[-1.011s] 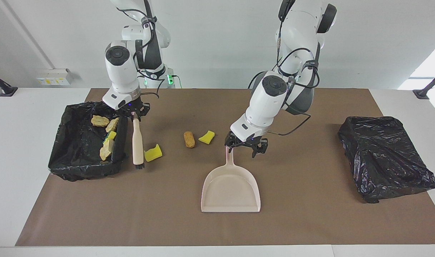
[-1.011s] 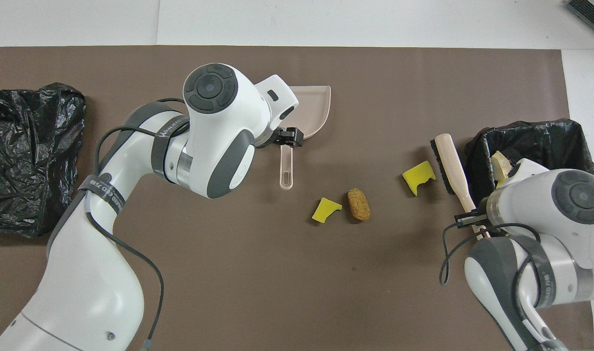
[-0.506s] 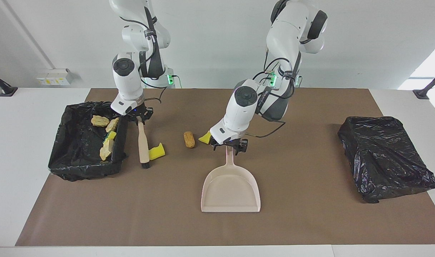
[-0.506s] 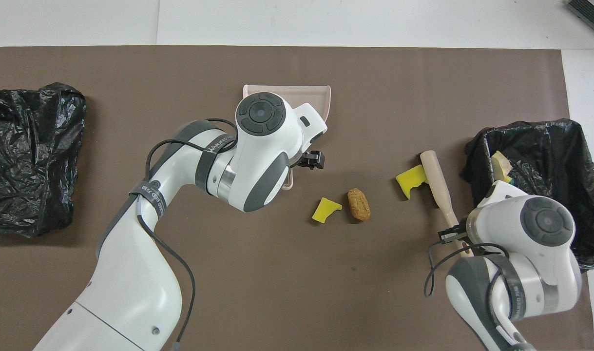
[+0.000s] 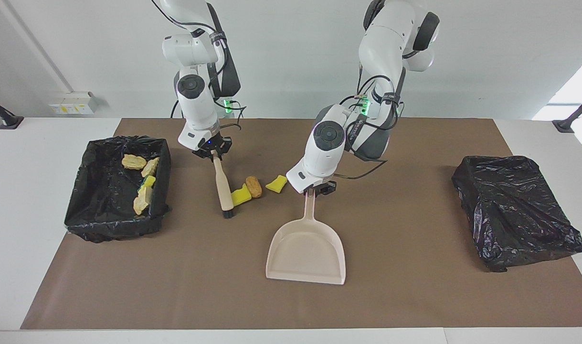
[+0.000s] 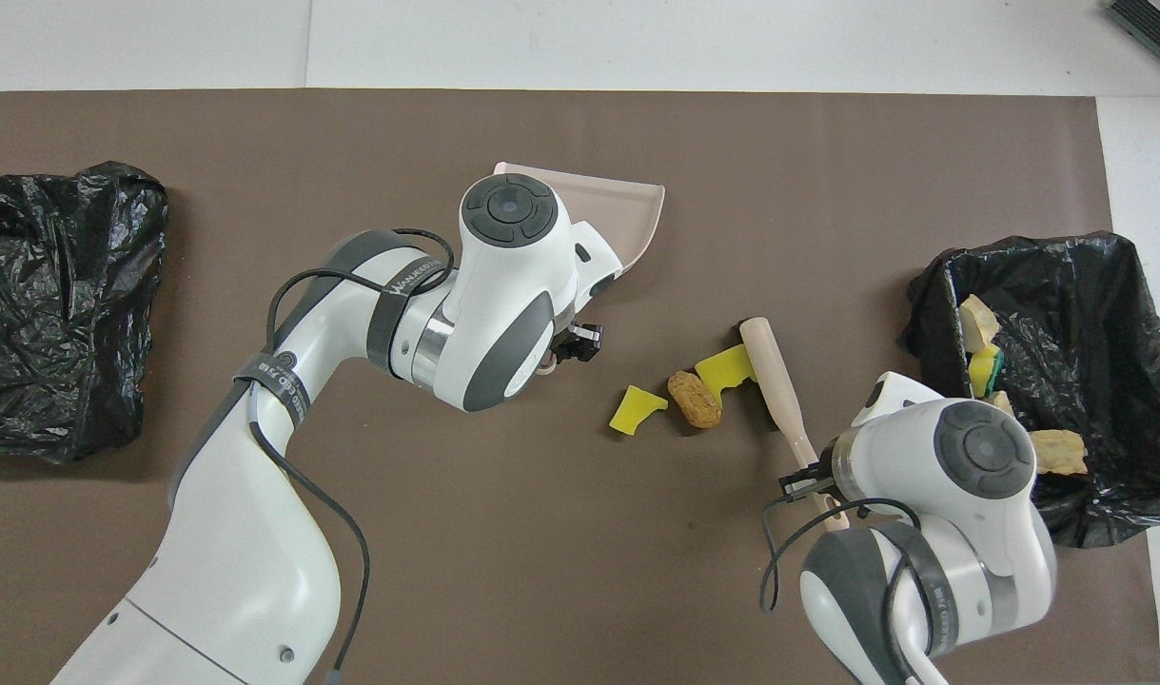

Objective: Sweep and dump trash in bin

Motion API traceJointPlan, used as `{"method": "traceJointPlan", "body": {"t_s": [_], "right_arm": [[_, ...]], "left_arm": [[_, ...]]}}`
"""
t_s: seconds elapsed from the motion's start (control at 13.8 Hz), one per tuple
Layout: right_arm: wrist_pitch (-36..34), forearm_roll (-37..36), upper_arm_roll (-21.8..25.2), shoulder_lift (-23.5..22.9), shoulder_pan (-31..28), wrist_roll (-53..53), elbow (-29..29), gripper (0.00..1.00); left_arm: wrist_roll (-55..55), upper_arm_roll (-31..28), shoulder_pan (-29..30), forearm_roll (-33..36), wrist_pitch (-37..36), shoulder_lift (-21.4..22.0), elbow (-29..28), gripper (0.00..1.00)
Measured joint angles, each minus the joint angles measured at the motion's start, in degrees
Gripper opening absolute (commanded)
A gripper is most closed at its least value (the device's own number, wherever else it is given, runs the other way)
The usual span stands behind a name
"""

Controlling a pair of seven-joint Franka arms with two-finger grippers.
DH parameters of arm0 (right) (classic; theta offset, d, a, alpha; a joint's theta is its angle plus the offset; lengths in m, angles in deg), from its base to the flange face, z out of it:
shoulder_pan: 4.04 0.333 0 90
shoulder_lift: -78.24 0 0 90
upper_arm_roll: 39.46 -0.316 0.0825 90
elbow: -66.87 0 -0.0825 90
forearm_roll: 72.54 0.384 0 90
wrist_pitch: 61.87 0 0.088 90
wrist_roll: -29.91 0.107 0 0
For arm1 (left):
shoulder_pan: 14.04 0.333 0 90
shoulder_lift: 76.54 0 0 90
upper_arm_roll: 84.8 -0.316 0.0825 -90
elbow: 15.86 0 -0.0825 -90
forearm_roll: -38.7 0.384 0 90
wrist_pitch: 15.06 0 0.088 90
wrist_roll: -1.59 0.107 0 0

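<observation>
- Facing view: the right end effector (image 5: 213, 154) is clamped on the handle of the hand brush (image 5: 222, 184), whose bristle end rests on the bench (image 5: 415, 296). A yellow sponge chunk (image 5: 240, 196) lies against the brush and touches the brown bread roll (image 5: 253, 186); a second sponge chunk (image 5: 276, 184) lies just beside the roll, toward the left arm's end.
- The left end effector (image 5: 318, 189) is closing on the dustpan (image 5: 306, 248) handle. The pan's mouth points away from the robots, so the bits lie beside the handle, not at the mouth. The likely failure: a sweep drives them past the pan or against its handle unless the pan is turned.
- The lined bin (image 5: 116, 191) at the right arm's end already holds several pieces; a crumpled black bag (image 5: 515, 210) sits at the left arm's end.
- Overhead view: brush (image 6: 777, 381), chunk (image 6: 725, 368), roll (image 6: 694, 399) and second chunk (image 6: 634, 408) form a loose row. The round roll may spin off sideways, and the light sponges may slip round the bristles.
</observation>
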Motion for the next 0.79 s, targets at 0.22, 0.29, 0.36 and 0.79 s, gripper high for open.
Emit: {"method": "traceJointPlan", "body": {"t_s": [0.22,0.29,0.36,0.79], "right_arm": [[-1.0,3.2,-0.1,0.1,3.2,0.1,-0.3,0.0],[-1.2,3.3,-0.1,0.1,3.8,0.2,-0.5,0.0],[-1.3,3.4,-0.1,0.1,4.2,0.2,-0.6,0.0],[-8.8,3.4,0.3,0.7,3.6,0.2,-7.0,0.0]], "left_arm": [[0.5,-0.1,1.5,0.1,-0.9,1.5,0.0,0.0],[1.0,-0.2,1.6,0.1,-1.0,1.5,0.0,0.0],[1.3,-0.3,1.6,0.1,-1.2,1.5,-0.1,0.0],[1.9,-0.3,1.6,0.2,3.2,4.2,-7.6,0.98]]}}
